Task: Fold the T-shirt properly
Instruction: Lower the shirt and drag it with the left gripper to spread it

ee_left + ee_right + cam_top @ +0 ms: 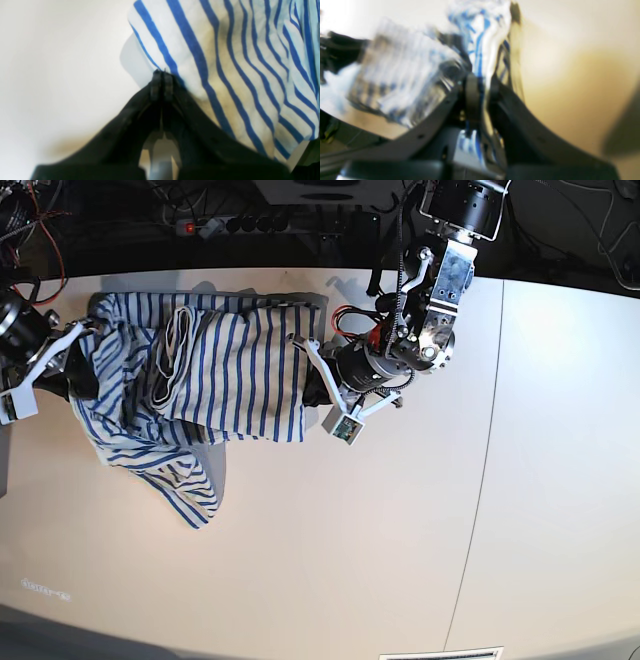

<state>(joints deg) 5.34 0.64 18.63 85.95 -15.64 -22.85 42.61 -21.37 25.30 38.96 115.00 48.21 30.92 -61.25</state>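
Observation:
The T-shirt (235,370), white with thin blue stripes, is stretched in a bunched band between my two grippers at the back left of the table, and a loose part hangs down toward the front (190,490). My left gripper (312,380) is at the shirt's right edge; in the left wrist view its fingertips (162,75) are pressed together on the edge of the T-shirt (237,62). My right gripper (75,355) holds the shirt's left end. The right wrist view is blurred but shows the T-shirt (480,37) pinched in the gripper (481,85).
The white table (400,530) has a seam (485,480) running front to back on its right side. Behind its back edge lie a power strip (270,222) and cables. The left arm's body (440,290) stands over the table's back middle.

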